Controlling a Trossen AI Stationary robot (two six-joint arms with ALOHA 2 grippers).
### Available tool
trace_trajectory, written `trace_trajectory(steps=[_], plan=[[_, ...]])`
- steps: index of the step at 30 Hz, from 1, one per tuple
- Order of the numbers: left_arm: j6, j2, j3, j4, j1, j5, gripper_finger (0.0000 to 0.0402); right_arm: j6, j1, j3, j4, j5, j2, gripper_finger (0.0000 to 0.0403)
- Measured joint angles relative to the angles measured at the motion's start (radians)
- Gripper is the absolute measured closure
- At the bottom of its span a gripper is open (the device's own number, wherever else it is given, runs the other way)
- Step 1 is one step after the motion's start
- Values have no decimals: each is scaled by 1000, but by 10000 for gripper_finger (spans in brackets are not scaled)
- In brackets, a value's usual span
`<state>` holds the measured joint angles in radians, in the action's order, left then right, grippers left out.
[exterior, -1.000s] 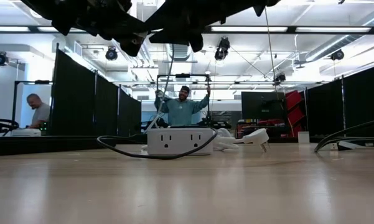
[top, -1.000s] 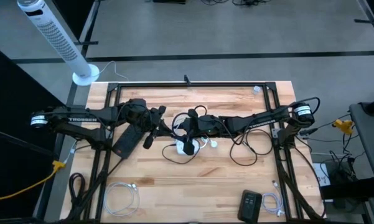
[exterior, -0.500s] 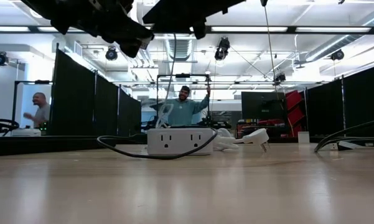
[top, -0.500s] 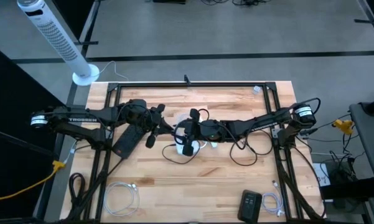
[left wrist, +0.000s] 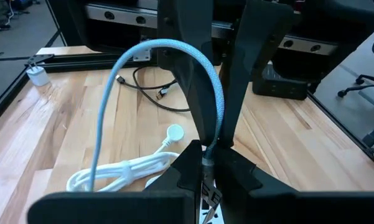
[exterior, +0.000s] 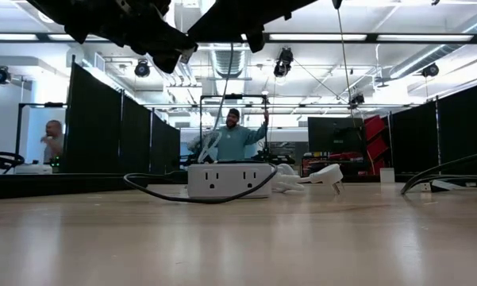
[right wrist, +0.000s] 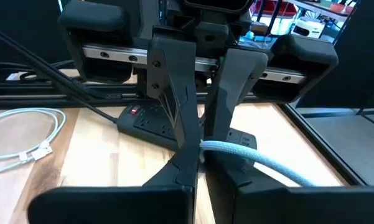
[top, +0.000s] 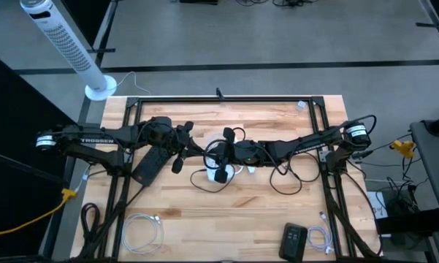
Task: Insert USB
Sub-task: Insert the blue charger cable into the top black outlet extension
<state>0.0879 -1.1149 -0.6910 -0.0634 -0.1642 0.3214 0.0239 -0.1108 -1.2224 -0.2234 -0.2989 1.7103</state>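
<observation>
A light-blue braided USB cable point(left wrist: 174, 46) point(right wrist: 255, 158) arcs in the air above the table's middle. My left gripper point(top: 201, 149) point(left wrist: 208, 163) and my right gripper point(top: 213, 150) point(right wrist: 200, 155) meet tip to tip there, both shut on it. The cable's plug is hidden between the fingers. Below them a white power strip point(top: 219, 174) point(exterior: 230, 179) lies flat on the wooden table. In the low view the cable point(exterior: 221, 103) hangs from the grippers down behind the strip. My left gripper pinches the braided cable between its two fingers, at a metal-looking collar point(left wrist: 208, 160). The fingers come nearly level from the table's left. The cable rises from them in a loop, clear of the table. My right gripper pinches the cable's end stretch point(right wrist: 216, 147) between its two fingers, coming nearly level from the table's right. It sits right against my left gripper's fingertips. From the hold the cable runs off slack to one side.
A black power strip point(top: 150, 164) lies under my left arm. Loose black cables point(top: 288, 172) lie under my right arm. A coiled white cable point(top: 142, 230) and a black device point(top: 294, 239) sit near the front edge. A white coiled cord point(left wrist: 124, 174) lies beside the strip.
My right gripper has turned a little and shut on the cable next to the left fingertips. The hanging stretch of cable has swung and now bows in a curve instead of hanging straight.
</observation>
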Motion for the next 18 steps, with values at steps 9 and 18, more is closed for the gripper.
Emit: trace_trajectory(steps=[9, 18], plan=[[-19, 6, 2, 110, -1, -5, 324, 14, 0, -2, -2, 0, -1, 402], [-166, 48, -105, 555, -2, -320, 206, 31, 0, -1, 18, -21, -4, 402]])
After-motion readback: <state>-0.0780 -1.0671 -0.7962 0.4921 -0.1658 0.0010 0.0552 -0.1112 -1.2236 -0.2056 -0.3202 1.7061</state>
